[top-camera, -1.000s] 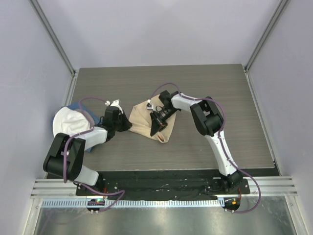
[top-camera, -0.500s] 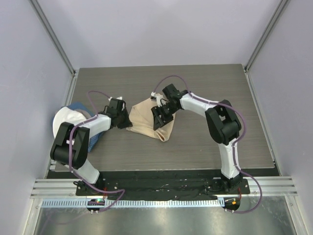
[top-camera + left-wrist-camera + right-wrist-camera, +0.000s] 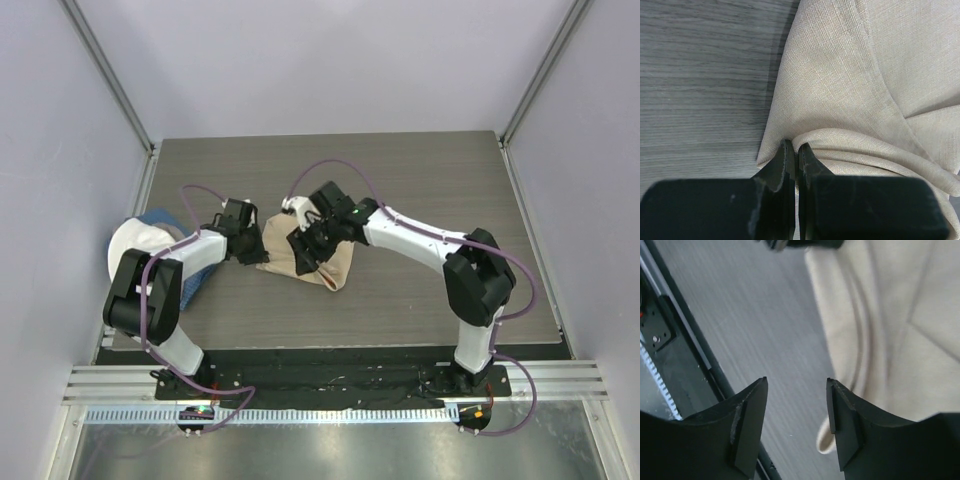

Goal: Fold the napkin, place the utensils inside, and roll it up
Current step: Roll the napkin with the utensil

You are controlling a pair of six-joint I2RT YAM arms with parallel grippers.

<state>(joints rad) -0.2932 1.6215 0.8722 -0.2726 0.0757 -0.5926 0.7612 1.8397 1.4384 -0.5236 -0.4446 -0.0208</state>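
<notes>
Top view: right gripper (image 3: pixel 301 250) covered the middle of napkin (image 3: pixel 342 266). Left wrist view: napkin ran off right edge. Right wrist view: blurred, cloth folds indistinct, cut off top and right.

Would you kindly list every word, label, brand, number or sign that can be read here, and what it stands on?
None: no text can be read in any view.
The beige-tan cloth napkin and the grey wood-grain table show no print.
The small lit modules on the near rail are too small to show any lettering.
</notes>
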